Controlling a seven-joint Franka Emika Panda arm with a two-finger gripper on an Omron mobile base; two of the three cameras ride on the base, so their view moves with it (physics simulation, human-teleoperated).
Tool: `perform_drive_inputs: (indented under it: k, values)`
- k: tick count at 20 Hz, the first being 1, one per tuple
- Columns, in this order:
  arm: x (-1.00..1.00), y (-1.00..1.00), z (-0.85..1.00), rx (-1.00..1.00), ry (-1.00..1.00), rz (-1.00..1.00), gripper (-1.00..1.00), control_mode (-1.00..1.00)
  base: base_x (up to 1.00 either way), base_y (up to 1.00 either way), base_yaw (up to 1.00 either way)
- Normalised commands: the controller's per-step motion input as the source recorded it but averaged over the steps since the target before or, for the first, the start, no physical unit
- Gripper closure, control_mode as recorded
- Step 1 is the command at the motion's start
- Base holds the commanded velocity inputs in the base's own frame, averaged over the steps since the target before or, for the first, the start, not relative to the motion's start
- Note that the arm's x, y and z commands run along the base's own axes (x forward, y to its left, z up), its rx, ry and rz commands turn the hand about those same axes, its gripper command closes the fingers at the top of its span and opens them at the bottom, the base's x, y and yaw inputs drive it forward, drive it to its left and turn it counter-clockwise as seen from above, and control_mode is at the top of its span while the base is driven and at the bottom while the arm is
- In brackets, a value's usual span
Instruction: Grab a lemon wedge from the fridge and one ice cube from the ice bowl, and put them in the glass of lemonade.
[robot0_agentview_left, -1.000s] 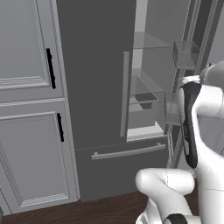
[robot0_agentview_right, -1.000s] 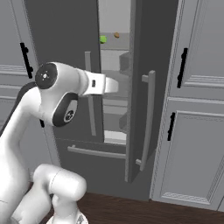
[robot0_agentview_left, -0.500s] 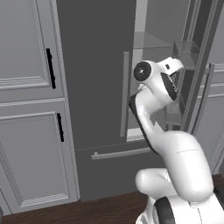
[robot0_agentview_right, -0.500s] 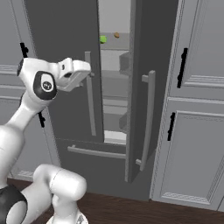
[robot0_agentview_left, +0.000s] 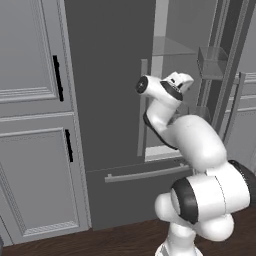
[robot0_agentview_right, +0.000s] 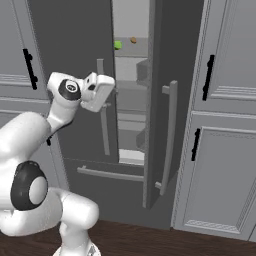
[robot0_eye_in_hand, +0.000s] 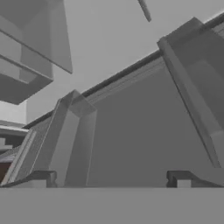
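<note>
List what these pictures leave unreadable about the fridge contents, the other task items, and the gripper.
- Small green thing on the upper fridge shelf, right base view: too small to confirm as the lemon wedge.
- Brown thing beside it: too small to identify.
- Lower shelves, left base view: hidden behind the arm.
- Gripper, hand view: fingertips spread open; the bottom edge cuts off everything below the tips.
- Hand view surroundings: grey fridge panels at a tilted angle, hard to place.

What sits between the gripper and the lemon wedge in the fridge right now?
Nothing solid: in the right base view the open gripper hangs at the fridge door gap, and the lemon wedge lies on a shelf above it, with open air between.
</note>
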Motion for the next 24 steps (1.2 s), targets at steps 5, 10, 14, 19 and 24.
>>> perform_drive_inputs:
  k: [5,10,14,19,24]
  values:
    - [0.14,-0.73,-0.2,-0.02,0.2,-0.17,-1.0,-1.0,0.0,0.0,0.0]
    - [0.01,-0.9,-0.14,-0.02,0.16,-0.14,-1.0,-1.0,0.0,0.0,0.0]
    - [0.0,-0.81,-0.28,-0.02,0.08,-0.12,-1.0,-1.0,0.0,0.0,0.0]
    - [-0.03,-0.77,-0.31,-0.03,0.02,-0.12,-1.0,-1.0,0.0,0.0,0.0]
    - [-0.02,0.09,0.04,-0.16,0.01,-0.06,-1.0,-1.0,0.0,0.0,0.0]
